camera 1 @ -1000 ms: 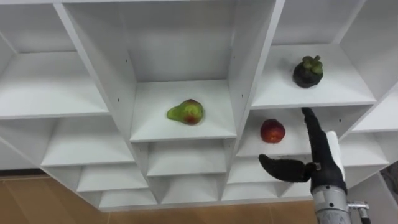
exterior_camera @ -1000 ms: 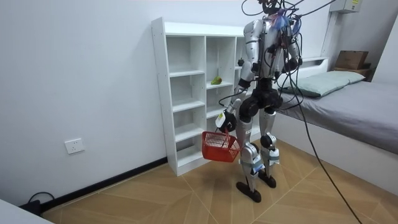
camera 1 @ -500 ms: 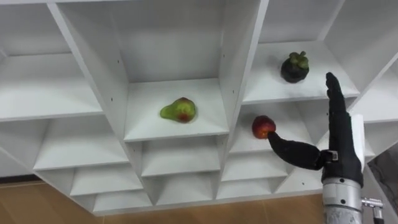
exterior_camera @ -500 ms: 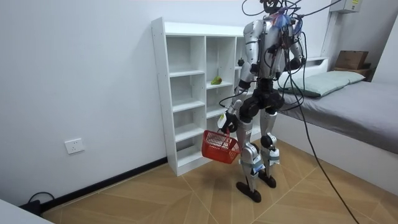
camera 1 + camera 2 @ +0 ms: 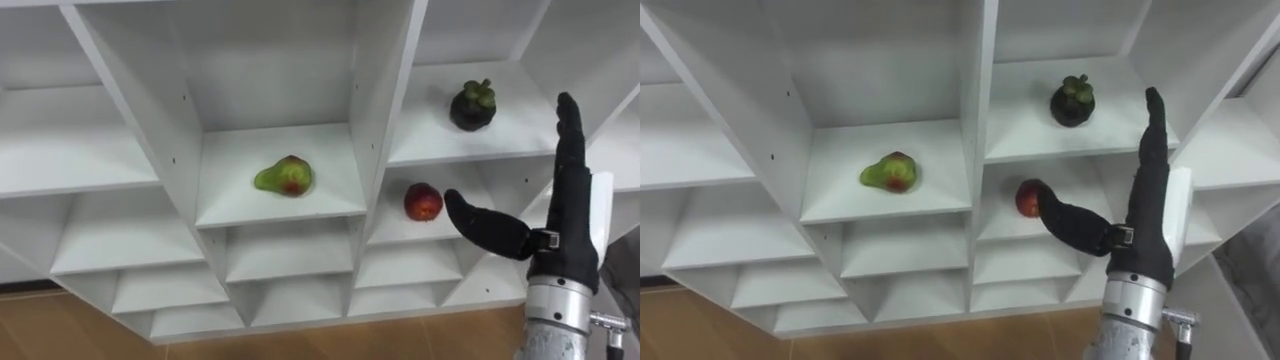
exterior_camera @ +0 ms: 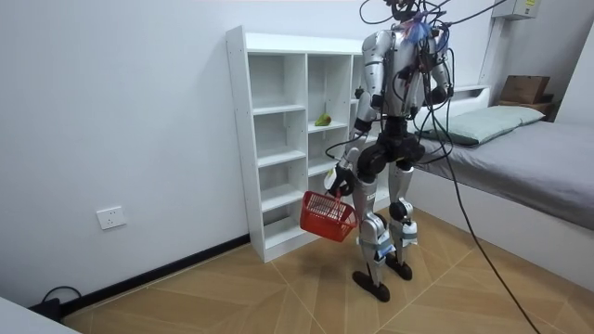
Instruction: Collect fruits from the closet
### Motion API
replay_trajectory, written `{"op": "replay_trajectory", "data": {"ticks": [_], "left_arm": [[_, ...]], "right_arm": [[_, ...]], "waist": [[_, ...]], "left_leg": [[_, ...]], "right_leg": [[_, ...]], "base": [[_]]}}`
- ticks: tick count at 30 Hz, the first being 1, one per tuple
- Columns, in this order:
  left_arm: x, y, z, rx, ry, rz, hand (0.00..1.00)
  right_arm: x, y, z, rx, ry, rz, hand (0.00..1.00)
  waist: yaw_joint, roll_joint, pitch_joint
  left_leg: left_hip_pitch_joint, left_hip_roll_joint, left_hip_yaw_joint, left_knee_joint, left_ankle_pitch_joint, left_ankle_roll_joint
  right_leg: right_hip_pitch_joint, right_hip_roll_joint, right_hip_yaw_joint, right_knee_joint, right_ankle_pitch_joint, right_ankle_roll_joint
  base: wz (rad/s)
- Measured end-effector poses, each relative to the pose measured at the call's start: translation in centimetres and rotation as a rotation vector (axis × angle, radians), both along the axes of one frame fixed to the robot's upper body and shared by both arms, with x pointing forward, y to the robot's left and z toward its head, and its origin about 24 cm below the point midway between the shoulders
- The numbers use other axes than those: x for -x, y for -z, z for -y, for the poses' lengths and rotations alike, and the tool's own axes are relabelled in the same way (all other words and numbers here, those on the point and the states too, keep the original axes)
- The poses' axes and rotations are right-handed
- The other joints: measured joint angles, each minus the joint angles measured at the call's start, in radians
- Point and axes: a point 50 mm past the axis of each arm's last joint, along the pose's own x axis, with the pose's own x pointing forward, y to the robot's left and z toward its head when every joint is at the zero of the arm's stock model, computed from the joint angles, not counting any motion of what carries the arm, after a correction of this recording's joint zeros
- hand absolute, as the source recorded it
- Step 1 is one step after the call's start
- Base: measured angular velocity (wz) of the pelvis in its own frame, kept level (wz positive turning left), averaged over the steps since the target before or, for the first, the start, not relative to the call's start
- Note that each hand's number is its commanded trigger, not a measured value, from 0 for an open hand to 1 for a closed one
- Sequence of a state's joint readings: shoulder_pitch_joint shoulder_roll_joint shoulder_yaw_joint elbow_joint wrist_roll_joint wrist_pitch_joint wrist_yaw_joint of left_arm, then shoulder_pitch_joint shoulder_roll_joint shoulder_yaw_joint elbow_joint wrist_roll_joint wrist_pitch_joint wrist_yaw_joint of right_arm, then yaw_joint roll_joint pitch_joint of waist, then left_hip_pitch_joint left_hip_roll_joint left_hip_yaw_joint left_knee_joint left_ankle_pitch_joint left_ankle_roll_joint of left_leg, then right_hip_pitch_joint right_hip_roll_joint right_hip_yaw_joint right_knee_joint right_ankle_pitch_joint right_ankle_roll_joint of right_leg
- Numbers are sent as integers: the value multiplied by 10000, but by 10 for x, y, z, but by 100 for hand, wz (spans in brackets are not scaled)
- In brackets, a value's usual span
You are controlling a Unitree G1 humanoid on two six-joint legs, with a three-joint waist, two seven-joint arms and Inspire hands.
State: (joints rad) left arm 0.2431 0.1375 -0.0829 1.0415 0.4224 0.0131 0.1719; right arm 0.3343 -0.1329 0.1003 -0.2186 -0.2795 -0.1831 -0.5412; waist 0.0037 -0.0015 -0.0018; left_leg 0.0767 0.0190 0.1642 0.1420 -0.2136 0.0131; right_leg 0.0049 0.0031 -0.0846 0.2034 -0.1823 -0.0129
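A green-and-red pear (image 5: 284,176) (image 5: 889,171) lies on a middle shelf of the white closet (image 5: 180,165) (image 6: 278,139). On the upper right shelf sits a dark mangosteen (image 5: 471,105) (image 5: 1072,99). One shelf lower rests a red apple (image 5: 423,202) (image 5: 1028,199). My right hand (image 5: 560,225) (image 5: 1140,215) is raised in front of the right column, open, fingers straight up and thumb stretched toward the apple, holding nothing. My left hand (image 6: 336,181) hangs low at my side, shut on the handle of a red basket (image 6: 327,215).
I stand close in front of the closet on a wooden floor (image 6: 278,297). A bed (image 6: 529,158) lies at the room view's right. The closet's other compartments hold nothing that I can see.
My right hand has risen and shifted right; its fingertips now reach the mangosteen's level and its thumb has drawn back from the apple. The camera has drifted slightly.
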Motion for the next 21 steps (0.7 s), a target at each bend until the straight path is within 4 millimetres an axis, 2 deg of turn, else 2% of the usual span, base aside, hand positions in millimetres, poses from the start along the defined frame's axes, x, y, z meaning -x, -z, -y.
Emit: {"op": "replay_trajectory", "data": {"ticks": [4,7,13,17,21], "left_arm": [[-5,0,-1,32,47,56,100],[-7,-1,-1,14,64,118,100],[-10,-3,-9,11,181,66,100],[-10,-5,-20,-272,241,11,100],[-8,-5,-21,-260,253,-56,100]], "right_arm": [[-3,-2,-3,145,-307,66,0],[-10,-7,-1,-439,-405,303,0],[-27,-25,2,-549,-547,1151,0],[-32,-33,14,-739,-93,1514,0],[-37,-35,18,-813,-8,1628,0]], "waist": [[29,-7,0],[43,-75,8],[12,-343,-32],[1,-528,22],[-3,-526,53]], "left_leg": [[-32,2,-11,4,0,-1],[-17,-1,-10,31,1,0],[57,0,-54,64,3,-2],[50,-7,-334,79,3,-3],[31,-9,-466,87,2,-3]], "right_leg": [[9,-6,-43,-22,4,-7],[45,-18,-59,-22,4,-7],[195,-12,-103,-208,37,-14],[394,-25,-351,-359,64,-21],[473,-48,-537,-361,65,-21]], "base": [[2],[0],[1],[18],[13]]}}
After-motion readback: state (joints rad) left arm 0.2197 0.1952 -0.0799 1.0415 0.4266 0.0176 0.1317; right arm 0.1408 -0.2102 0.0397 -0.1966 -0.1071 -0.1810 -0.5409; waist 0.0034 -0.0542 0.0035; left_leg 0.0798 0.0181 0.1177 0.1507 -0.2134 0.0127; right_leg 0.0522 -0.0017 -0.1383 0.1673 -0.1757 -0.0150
